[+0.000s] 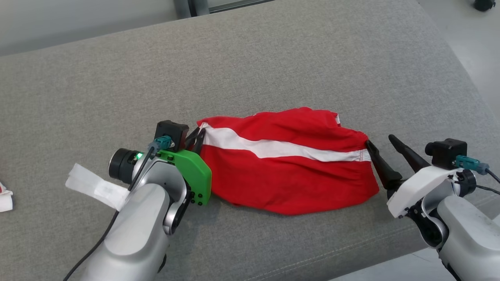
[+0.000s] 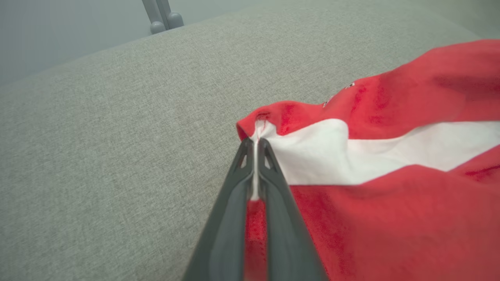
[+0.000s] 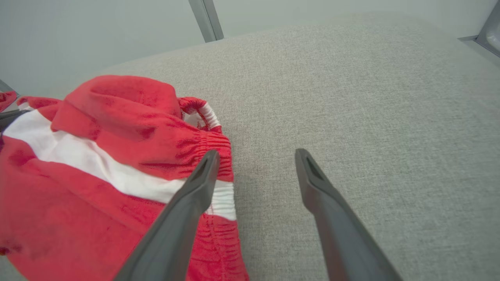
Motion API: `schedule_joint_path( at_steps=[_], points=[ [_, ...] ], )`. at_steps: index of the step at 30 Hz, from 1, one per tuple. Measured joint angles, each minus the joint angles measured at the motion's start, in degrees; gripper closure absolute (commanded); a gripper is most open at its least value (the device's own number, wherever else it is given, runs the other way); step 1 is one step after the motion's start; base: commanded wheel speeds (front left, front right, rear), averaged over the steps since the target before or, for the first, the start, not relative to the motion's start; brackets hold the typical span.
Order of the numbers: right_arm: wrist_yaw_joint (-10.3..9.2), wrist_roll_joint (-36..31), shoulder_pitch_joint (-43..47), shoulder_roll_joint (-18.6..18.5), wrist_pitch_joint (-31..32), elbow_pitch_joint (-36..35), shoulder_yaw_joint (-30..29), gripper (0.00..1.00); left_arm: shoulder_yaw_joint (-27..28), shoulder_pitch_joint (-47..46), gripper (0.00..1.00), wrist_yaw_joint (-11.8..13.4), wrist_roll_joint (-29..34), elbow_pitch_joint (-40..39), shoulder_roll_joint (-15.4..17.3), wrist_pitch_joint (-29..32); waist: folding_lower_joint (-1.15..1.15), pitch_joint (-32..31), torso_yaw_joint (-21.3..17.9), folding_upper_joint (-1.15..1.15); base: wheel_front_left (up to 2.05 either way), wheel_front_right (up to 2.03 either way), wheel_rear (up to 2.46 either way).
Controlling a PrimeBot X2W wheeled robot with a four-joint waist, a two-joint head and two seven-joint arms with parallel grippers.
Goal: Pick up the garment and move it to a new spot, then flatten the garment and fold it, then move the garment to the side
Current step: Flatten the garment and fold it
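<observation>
L claw (image 1: 197,137) clenched on garment (image 1: 289,171) corner, tips in view beside cam (image 1: 172,132); R claw (image 3: 257,153) released at waistband (image 3: 224,195).

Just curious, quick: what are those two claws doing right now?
Left gripper: closed on a corner of the red garment.
Right gripper: open, holding nothing.

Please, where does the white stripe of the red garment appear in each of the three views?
Head view: white stripe crosses the middle, left to right.
Left wrist view: right of centre, its end pinched in the left hand.
Right wrist view: lower left, beside the open right hand.
Shared landmark: the grey cushion under the garment.
</observation>
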Motion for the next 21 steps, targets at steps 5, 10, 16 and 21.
schedule_joint_path(
  at_steps=[5, 10, 16, 21],
  points=[
    [0.0, 0.1, 0.0, -0.4, 0.3, -0.2, 3.3, 0.0, 0.7, 0.1, 1.0, 1.0, 0.1, -3.2, 0.0, -4.3, 0.0, -0.2, 1.8, 0.0, 0.0, 0.0, 0.0],
    [0.0, 1.7, 0.3, -1.9, 1.7, -0.2, 5.4, 0.0, 0.1, 2.0, 1.0, 1.0, -0.7, -4.9, 0.0, -6.7, 0.0, -0.5, 4.1, 0.0, 0.0, 0.0, 0.0],
    [0.0, 4.2, 0.4, -2.0, 3.8, -1.1, 8.7, 0.04, -1.2, 4.6, 1.0, 1.0, -1.6, -6.0, 0.0, -7.5, 0.0, -1.3, 4.9, 0.0, 0.0, 0.0, 0.0],
    [0.0, 5.1, 0.4, -2.7, 3.9, -1.5, 9.5, 0.65, -1.7, 5.4, 1.0, 1.1, -1.6, -6.6, 0.0, -7.6, 0.0, -1.6, 4.8, 0.0, 0.0, 0.0, 0.0]
  ],
)
